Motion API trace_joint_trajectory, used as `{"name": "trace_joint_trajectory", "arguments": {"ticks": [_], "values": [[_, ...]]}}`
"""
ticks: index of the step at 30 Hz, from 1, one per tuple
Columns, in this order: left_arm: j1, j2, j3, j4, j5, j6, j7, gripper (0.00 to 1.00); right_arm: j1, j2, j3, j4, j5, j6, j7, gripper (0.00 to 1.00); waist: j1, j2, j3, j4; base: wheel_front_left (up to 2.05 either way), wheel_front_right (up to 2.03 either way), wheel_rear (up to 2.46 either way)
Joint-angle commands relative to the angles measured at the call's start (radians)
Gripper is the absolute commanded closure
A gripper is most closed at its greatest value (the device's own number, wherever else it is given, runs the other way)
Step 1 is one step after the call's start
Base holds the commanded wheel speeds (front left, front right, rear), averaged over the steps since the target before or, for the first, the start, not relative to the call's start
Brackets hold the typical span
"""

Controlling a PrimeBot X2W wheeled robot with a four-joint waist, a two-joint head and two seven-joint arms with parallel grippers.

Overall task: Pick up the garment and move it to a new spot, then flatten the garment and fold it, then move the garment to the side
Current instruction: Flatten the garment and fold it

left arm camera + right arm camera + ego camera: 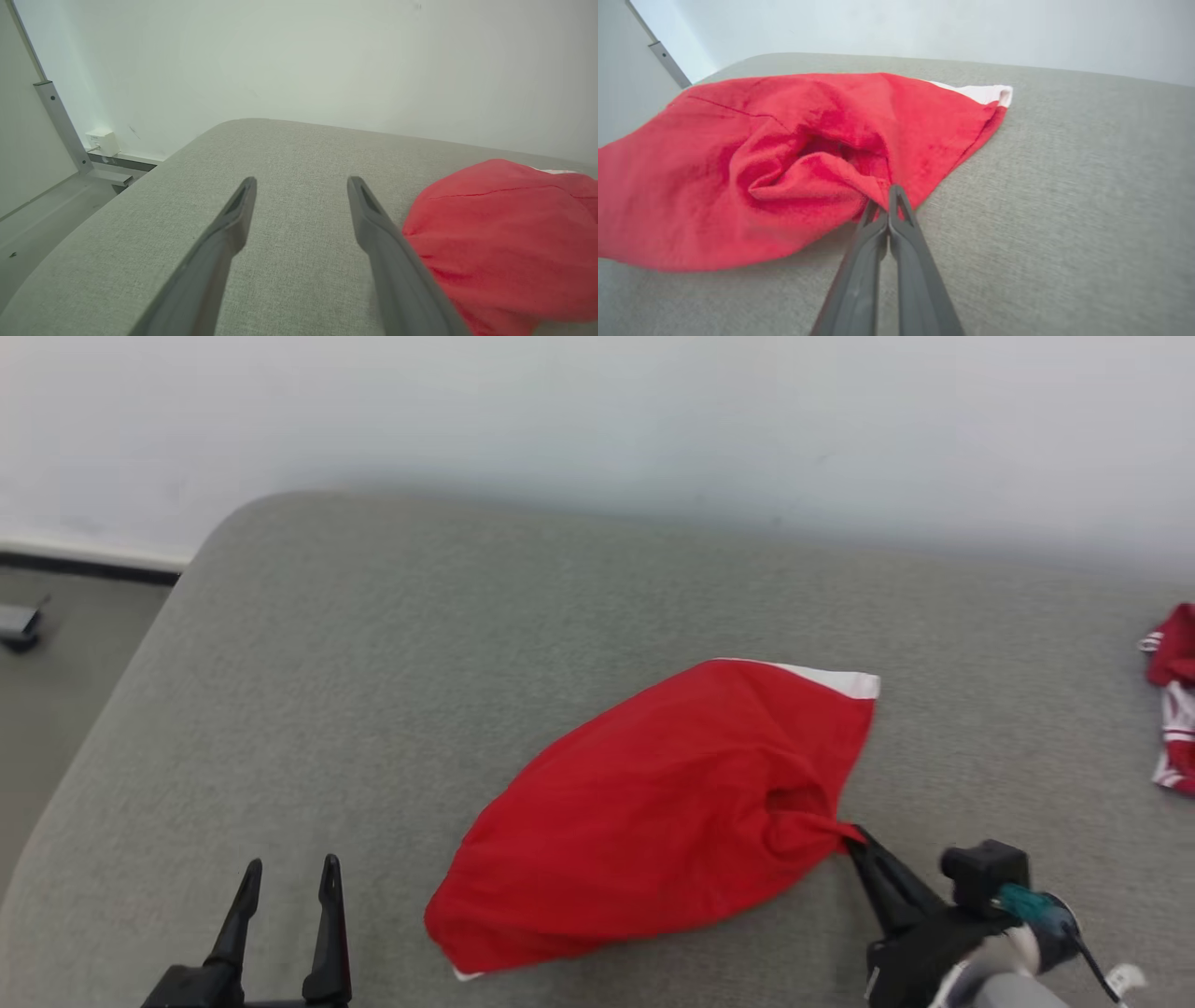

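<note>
Lower right of the head view, the right claw (851,837) is clamped tight on a twisted pinch of the red garment (653,812), which sprawls across the middle of the grey padded bench (373,663). Lower left, the left claw (289,866) stands spread wide, gripping nothing. At the right edge lies what may be another red-and-white garment (1174,700).

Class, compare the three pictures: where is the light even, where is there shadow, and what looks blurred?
Head view: soft even light, faint shadow under the red garment. Left wrist view: the left gripper blurs toward the lens. Right wrist view: the garment's left side smears, while the grey cushion weave beside the right gripper is sharp.
</note>
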Motion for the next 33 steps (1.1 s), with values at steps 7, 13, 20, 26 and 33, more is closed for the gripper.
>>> {"name": "trace_joint_trajectory", "arguments": {"ticks": [7,13,20,26,33], "values": [[0.045,-0.019,0.016,-0.003,0.010,-0.004,-0.003,0.00,0.175,-0.079,-0.111,-0.229,-0.040,0.000,0.031,1.00,-0.0001,-0.0001,-0.068,-0.154,0.00,0.00,0.00],[0.049,-0.031,0.026,-0.007,0.009,-0.005,-0.003,0.00,0.325,-0.113,-0.234,-0.455,-0.087,0.000,0.172,1.00,-0.0001,-0.0001,-0.064,-0.204,0.00,0.00,0.00],[0.037,-0.042,0.026,-0.006,0.013,-0.011,-0.003,0.00,0.551,-0.086,-0.428,-0.725,-0.111,0.000,0.377,1.00,-0.0001,-0.0001,-0.048,-0.216,0.00,0.00,0.00],[0.038,-0.049,0.026,-0.006,0.015,-0.016,-0.003,0.00,0.633,-0.043,-0.504,-0.858,-0.133,0.000,0.469,1.00,-0.0001,-0.0001,-0.033,-0.203,0.00,0.00,0.00],[0.023,-0.051,0.023,0.003,0.022,-0.018,-0.003,0.00,0.535,-0.048,-0.453,-0.835,-0.153,0.000,0.483,1.00,-0.0001,-0.0001,-0.033,-0.171,0.00,0.00,0.00]]}}
